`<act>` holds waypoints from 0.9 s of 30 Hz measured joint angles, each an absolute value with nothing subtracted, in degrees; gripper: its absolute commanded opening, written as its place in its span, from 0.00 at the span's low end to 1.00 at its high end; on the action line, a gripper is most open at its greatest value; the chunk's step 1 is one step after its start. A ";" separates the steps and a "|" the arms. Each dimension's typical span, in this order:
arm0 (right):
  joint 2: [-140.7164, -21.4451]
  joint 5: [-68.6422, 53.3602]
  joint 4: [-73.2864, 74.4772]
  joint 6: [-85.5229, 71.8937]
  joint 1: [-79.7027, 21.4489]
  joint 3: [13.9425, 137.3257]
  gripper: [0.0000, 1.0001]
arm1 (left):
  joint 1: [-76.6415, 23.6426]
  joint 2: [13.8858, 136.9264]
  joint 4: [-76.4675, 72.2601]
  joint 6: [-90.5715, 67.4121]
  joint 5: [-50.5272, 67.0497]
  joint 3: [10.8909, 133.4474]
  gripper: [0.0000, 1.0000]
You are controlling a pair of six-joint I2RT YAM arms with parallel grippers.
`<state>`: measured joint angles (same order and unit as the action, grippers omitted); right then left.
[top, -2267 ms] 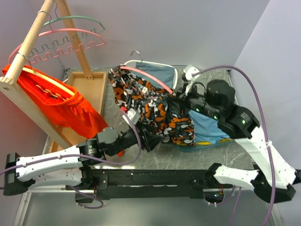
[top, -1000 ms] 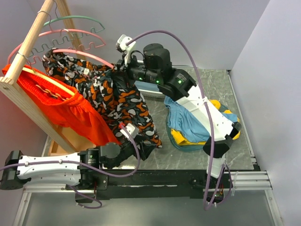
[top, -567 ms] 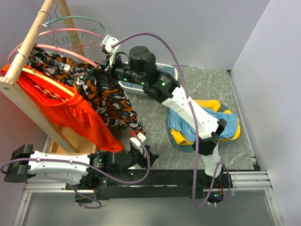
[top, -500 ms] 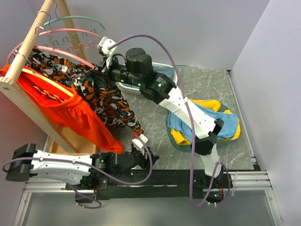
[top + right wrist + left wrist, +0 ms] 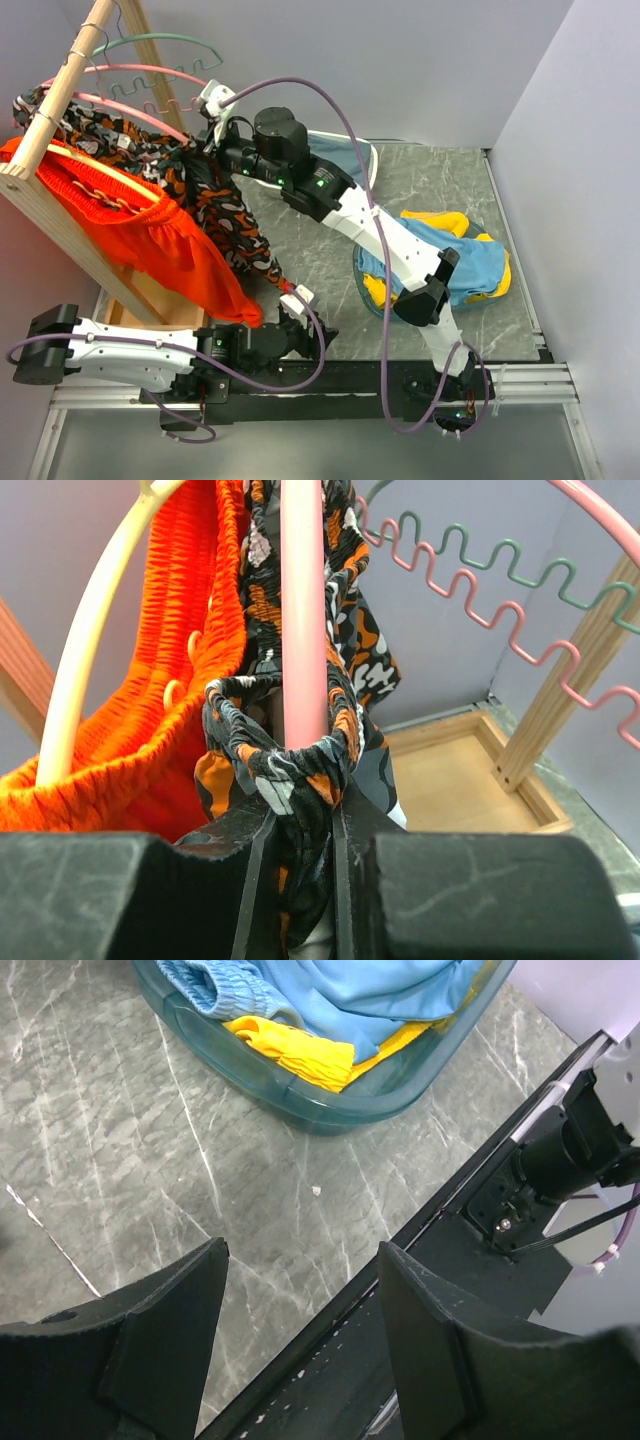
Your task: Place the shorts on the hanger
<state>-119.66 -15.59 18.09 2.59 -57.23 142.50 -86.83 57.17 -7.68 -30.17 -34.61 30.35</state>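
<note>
The right hand [image 5: 300,832] pinched narrowly on a gathered fold of the shorts [image 5: 300,765], thin black fabric blotched orange, white and grey, which wrapped the smooth pink rod of the hanger [image 5: 303,600]. The shorts draped in crumpled folds from the hanger at the wooden rack [image 5: 70,65], beside a ribbed orange garment [image 5: 150,235]. The left hand [image 5: 300,1295] hung wide and empty above the grey veined surface [image 5: 120,1130], near a teal tub [image 5: 340,1110] of blue and yellow cloth.

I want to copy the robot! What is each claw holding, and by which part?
The right gripper pinches the shorts by their stretchy waistband, bunched around the pink hanger. The left gripper is open, holding nothing.
</note>
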 measured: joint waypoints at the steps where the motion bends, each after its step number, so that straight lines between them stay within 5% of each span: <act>1: -119.94 -15.55 17.54 2.42 -57.36 142.56 0.00 | -86.83 57.19 -7.73 -30.44 -34.68 30.35 0.67; 27: -125.16 -14.13 12.40 0.89 -58.76 144.09 0.00 | -86.83 57.10 -8.82 -33.93 -37.85 28.49 0.69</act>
